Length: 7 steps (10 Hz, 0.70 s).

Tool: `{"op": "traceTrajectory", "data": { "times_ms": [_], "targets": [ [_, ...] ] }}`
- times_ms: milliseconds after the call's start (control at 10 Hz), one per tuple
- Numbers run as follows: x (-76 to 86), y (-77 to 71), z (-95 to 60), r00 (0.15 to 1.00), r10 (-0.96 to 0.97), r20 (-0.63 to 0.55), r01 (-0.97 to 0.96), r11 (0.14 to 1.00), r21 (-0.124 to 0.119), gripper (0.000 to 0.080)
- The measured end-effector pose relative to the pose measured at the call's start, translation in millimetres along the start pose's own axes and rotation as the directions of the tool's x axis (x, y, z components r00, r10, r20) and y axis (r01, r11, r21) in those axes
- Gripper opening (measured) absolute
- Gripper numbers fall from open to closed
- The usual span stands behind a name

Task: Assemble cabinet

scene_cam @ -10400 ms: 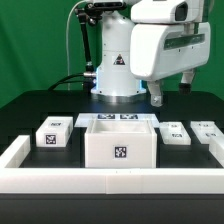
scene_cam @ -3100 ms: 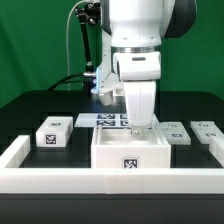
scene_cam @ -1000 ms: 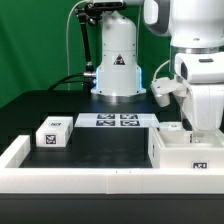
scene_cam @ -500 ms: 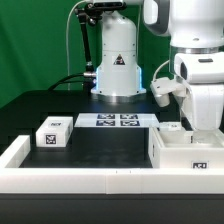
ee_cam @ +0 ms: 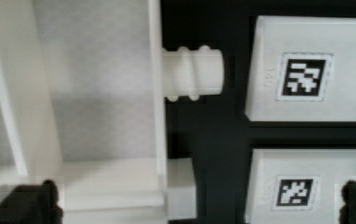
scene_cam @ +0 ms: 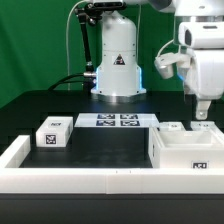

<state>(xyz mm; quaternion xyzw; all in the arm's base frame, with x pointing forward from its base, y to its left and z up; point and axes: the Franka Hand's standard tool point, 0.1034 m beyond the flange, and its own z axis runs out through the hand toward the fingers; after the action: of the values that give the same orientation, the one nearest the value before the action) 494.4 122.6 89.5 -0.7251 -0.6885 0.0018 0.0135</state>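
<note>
No words or numbers are showing legibly; only coded black-and-white square tags are sitting on the cabinet (scene_cam: 183,158), drawer blocks (scene_cam: 53,132) and marker board (scene_cam: 117,120).

Smooth matt white plastic cabinet (scene_cam: 190,150), matt black table (scene_cam: 100,152), glossy white plastic arm shell (scene_cam: 207,60)

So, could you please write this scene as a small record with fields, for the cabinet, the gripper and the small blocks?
cabinet: exterior view's right, by the front rail
gripper: open, empty, raised above the cabinet's rear edge
lone block: exterior view's left
other blocks: two, just behind the cabinet
marker board: middle, before the robot base
</note>
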Motion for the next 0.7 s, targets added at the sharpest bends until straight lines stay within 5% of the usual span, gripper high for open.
{"op": "traceTrajectory", "data": {
  "times_ms": [400, 500, 700],
  "targets": [
    [2.7, -12.4, 4.4, 1.0, 0.031, 0.0, -0.031, 0.999, 0.01, 0.0797],
    [12.6, -28.5, 14.6, 0.997, 0.077, -0.021, -0.077, 0.997, -0.009, 0.0797],
    [36.4, -58.1, 23.7, 0.996, 0.085, -0.029, -0.085, 0.996, 0.011, 0.0797]
  ]
}}
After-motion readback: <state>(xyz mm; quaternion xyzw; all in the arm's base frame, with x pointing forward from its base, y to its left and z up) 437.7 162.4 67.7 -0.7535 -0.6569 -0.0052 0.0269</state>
